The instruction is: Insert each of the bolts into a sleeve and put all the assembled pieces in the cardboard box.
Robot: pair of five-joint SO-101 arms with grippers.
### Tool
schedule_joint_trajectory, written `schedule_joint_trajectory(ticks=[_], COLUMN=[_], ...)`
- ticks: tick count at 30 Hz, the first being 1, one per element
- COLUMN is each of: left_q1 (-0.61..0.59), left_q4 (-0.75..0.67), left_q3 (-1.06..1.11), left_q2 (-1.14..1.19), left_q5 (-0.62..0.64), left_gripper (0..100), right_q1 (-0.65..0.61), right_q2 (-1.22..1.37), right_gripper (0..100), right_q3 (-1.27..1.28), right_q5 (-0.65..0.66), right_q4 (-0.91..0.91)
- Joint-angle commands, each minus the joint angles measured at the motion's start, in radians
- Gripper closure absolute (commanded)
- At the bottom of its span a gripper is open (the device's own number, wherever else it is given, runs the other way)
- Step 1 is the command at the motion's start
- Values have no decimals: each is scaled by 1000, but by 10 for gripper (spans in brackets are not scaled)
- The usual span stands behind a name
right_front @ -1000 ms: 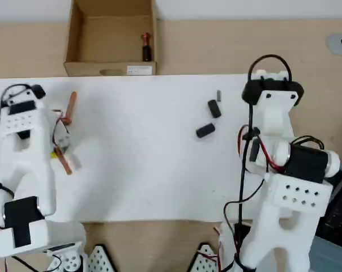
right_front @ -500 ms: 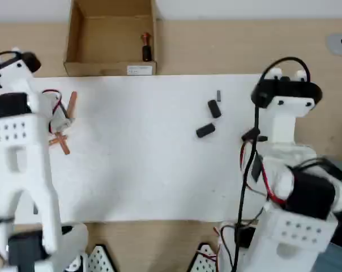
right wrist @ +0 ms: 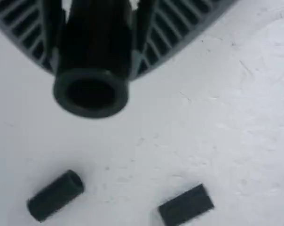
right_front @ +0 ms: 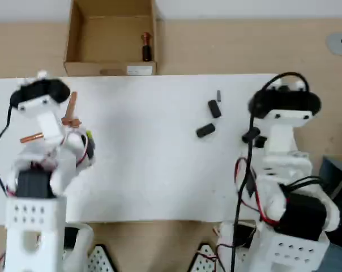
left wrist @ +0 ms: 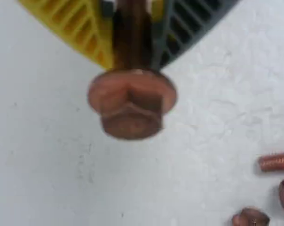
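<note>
Left claw clamps a copper hex-head bolt, right claw a black tubular sleeve. Next, I reckon: line up and mate them, then off to the brown cardboard box at 11 o'clock.

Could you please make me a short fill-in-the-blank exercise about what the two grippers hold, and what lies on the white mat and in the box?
1. The left gripper is shut on a copper ____.
2. The right gripper is shut on a black ____.
3. Exactly ____ loose sleeves lie on the white mat.
4. The cardboard box holds ____ assembled piece.
Missing words: bolt; sleeve; three; one.
</note>
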Motion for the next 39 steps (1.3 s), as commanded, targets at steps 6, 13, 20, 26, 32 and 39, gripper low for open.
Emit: schedule_joint_trajectory(ticks=[6, 13, 20, 26, 32, 39], left_q1=[9, 9, 9, 9, 43, 227], left_q4=[-189, -244, -245, -258, -422, -528], left_q3=[282, 451, 514, 520, 520, 512], left_q2=[-363, -628, -725, -725, -725, -725], left_q5=[5, 2, 6, 8, 63, 239], left_gripper=[999, 999, 999, 999, 999, 999], right_q1=[-140, -208, -288, -407, -556, -707], right_q2=[-145, -274, -426, -539, -650, -779], right_gripper=[989, 989, 989, 989, 989, 989], right_q3=[257, 487, 667, 794, 906, 970], right_q5=[-5, -6, -12, -12, -12, -8], right_q4=[-222, -394, -491, -585, -661, -678])
